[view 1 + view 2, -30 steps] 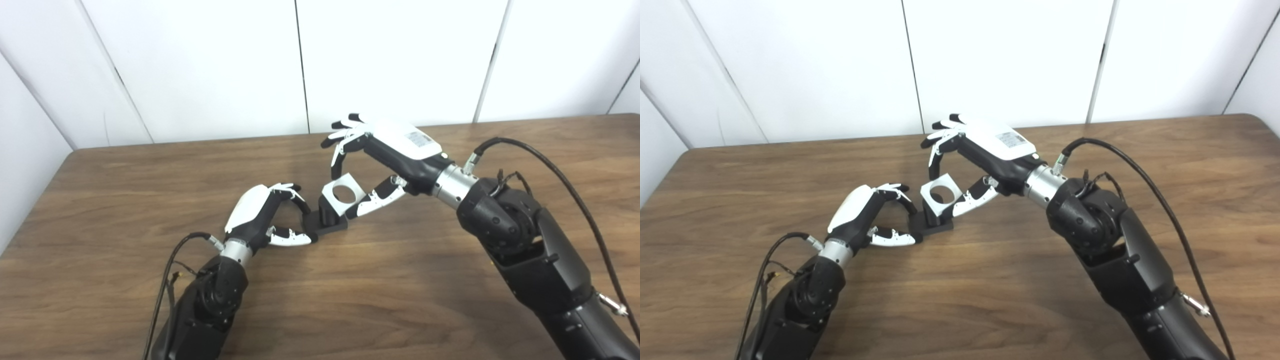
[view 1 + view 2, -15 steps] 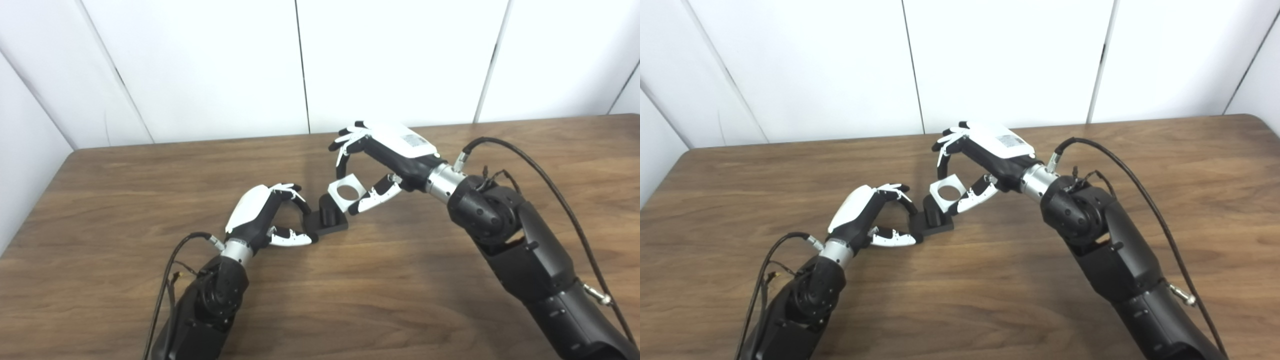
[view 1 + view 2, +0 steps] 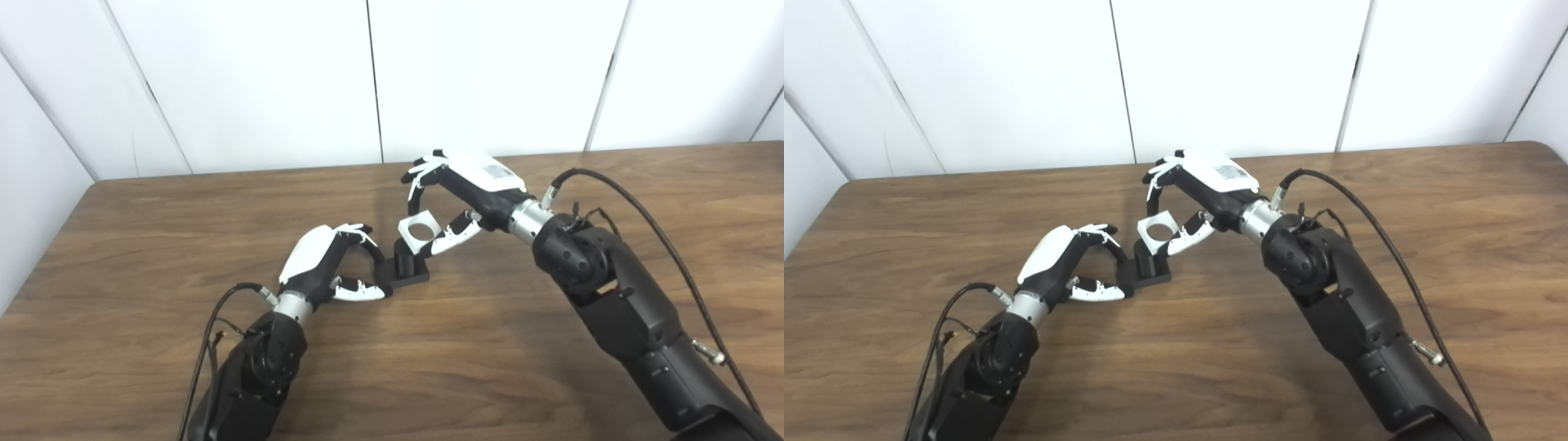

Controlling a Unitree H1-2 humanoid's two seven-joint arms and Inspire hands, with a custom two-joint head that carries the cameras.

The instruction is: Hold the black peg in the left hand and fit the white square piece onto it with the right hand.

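Above peg (image 3: 403, 262), piece (image 3: 419, 229) (perhaps touching).

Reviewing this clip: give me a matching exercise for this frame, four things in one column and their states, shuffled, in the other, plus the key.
Things:
1. left hand
2. right hand
3. white piece
4. peg

States:
A. held tilted in the air, round hole showing, not yet seated
B. upright on a black base resting on the table
C. pinching the white piece between fingers and thumb
D. gripping the black base at its edge

Pairs: 1-D, 2-C, 3-A, 4-B
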